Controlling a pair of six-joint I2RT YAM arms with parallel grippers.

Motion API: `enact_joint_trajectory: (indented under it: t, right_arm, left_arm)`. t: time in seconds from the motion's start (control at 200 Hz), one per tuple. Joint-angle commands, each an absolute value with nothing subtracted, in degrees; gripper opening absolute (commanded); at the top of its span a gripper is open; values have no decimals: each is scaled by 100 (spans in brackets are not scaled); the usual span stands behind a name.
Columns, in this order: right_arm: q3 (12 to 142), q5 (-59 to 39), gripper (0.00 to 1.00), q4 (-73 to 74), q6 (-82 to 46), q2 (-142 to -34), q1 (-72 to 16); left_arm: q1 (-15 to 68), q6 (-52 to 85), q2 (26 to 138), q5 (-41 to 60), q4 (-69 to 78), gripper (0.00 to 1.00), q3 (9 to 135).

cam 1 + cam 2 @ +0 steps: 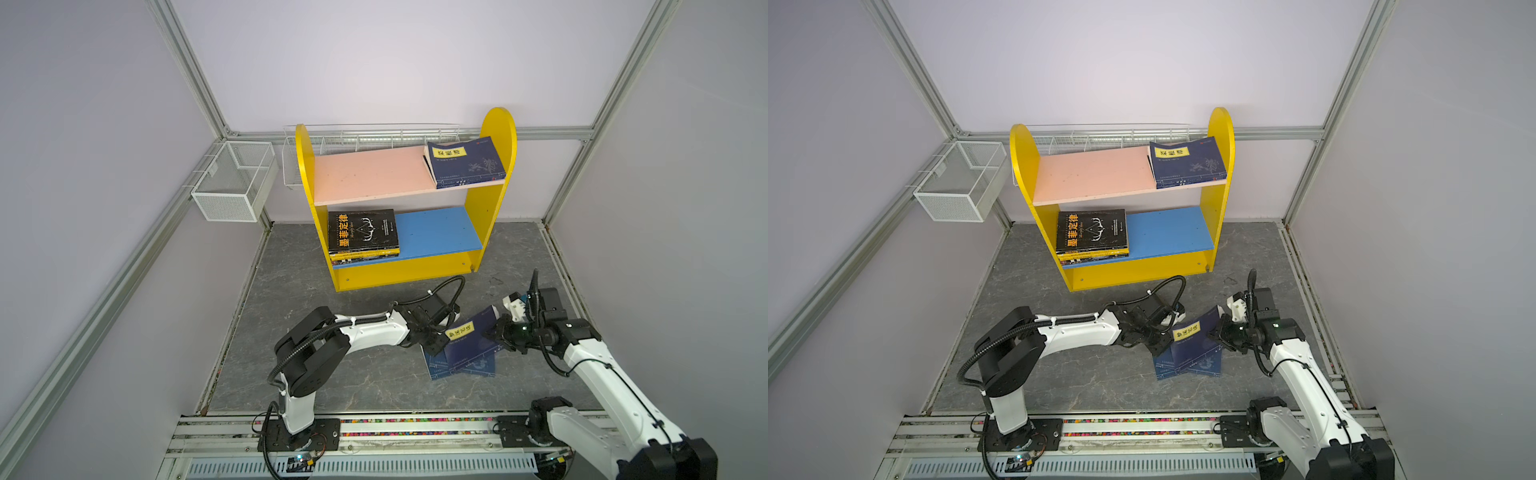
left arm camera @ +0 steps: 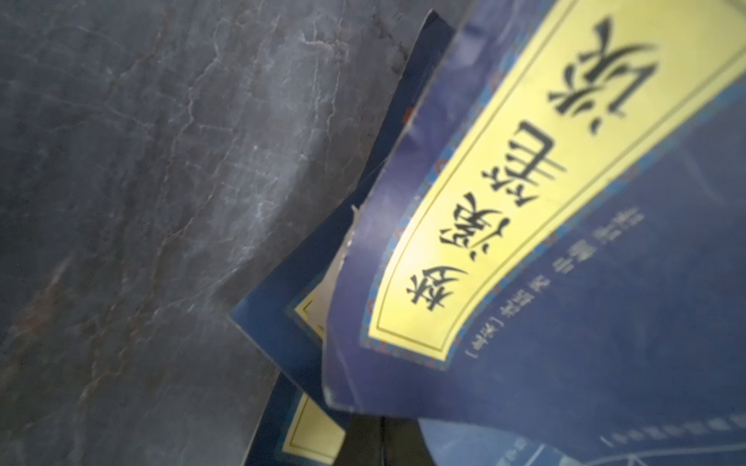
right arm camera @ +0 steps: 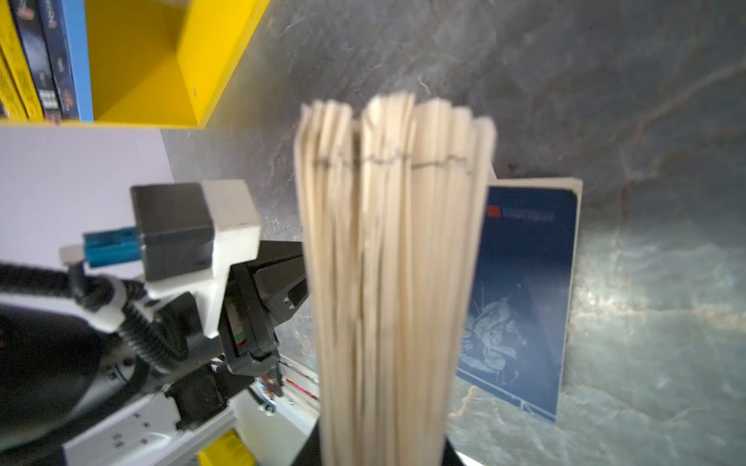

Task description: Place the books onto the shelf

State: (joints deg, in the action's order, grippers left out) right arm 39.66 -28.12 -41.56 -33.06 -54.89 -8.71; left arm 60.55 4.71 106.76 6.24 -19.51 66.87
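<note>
A navy book with a yellow title label (image 1: 469, 336) (image 1: 1196, 334) (image 2: 565, 282) hangs tilted above the floor between both arms. My left gripper (image 1: 436, 344) (image 1: 1163, 344) (image 2: 381, 439) is shut under its left corner. My right gripper (image 1: 492, 332) (image 1: 1217, 332) (image 3: 383, 448) is shut on its right side, and the cream page edges (image 3: 395, 262) fan out from the jaws. More navy books (image 1: 465, 368) (image 1: 1187, 368) (image 3: 524, 290) lie flat beneath. The shelf (image 1: 494, 166) (image 1: 1219, 166) holds navy books (image 1: 465, 162) on its pink board and a black-topped stack (image 1: 361, 230) on its blue board.
A white wire mesh basket (image 1: 232, 183) hangs on the left wall frame, and a long wire basket (image 1: 365, 135) sits behind the shelf. The arms' base rail (image 1: 374, 428) runs along the front edge. Grey marbled floor (image 1: 332, 374) lies in front of the shelf.
</note>
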Motion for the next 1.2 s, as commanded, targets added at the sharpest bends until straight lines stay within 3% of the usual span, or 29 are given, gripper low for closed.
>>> enact_joint_trajectory:
  t: [0.0, 0.135, 0.205, 0.225, 0.255, 0.32, 0.56, 0.68, 0.845, 0.985, 1.195]
  right_arm:
    - [4223, -2885, 9, -4221, -3088, -5336, -888]
    - [4688, -2924, 6, -4297, -2910, -5238, -879]
    - [4984, -3136, 6, -4143, -2954, -5279, -879]
    - [5000, -3231, 6, -4083, -2970, -5306, -879]
    - [5263, -3366, 6, -3976, -3011, -5344, -879]
    - [5486, -3702, 6, -3590, -3186, -5442, -886]
    - [6160, -4497, 6, -2118, -3657, -5748, -1062]
    - [6598, -4776, 6, -1998, -3641, -5975, -1143]
    - [6685, -5168, 6, -1475, -4022, -6170, -1398]
    - [6732, -5256, 6, -1595, -4043, -6293, -1491]
    - [6828, -5082, 8, -1812, -3964, -6327, -1472]
  left_arm:
    - [5873, 818, 10565, 817, -1613, 0, 6442]
    - [4830, 1843, 9546, 1457, -686, 0, 5758]
    - [4178, 2444, 8990, 2157, -49, 9, 5366]
    - [4030, 2598, 8840, 2348, 113, 13, 5268]
    - [3842, 2770, 8616, 2593, 342, 26, 5144]
    - [3581, 2953, 8220, 3094, 653, 42, 4995]
    - [3489, 3149, 7579, 4655, 703, 89, 5099]
    - [3498, 3182, 7352, 4733, 660, 94, 5032]
    - [3500, 3187, 7238, 4726, 711, 93, 5071]
    - [3499, 3433, 7098, 4959, 1186, 81, 5161]
    - [3507, 3562, 6996, 5144, 1208, 13, 5479]
